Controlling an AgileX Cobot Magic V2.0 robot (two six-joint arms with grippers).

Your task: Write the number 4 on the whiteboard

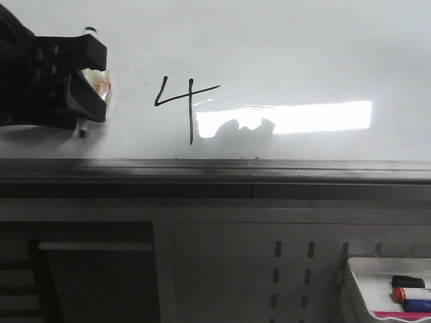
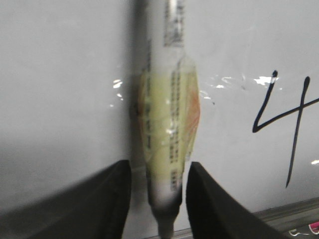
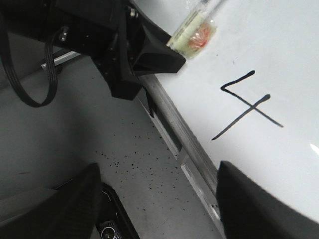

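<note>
speckled grey floor (image 3: pixel 124 164); perforated white panel (image 1: pixel 269 269), perhaps a cabinet.

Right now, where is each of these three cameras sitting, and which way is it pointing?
Front view: looks forward at the whiteboard with the number 4 on it; the left pincer shows at left.
Left wrist view: sits on the left arm, facing the board close up; its two fingers flank a marker.
Right wrist view: sits on the right arm, looking down over the board's edge and the floor; the right pincer stands open and empty.
All three views share the 4.
</note>
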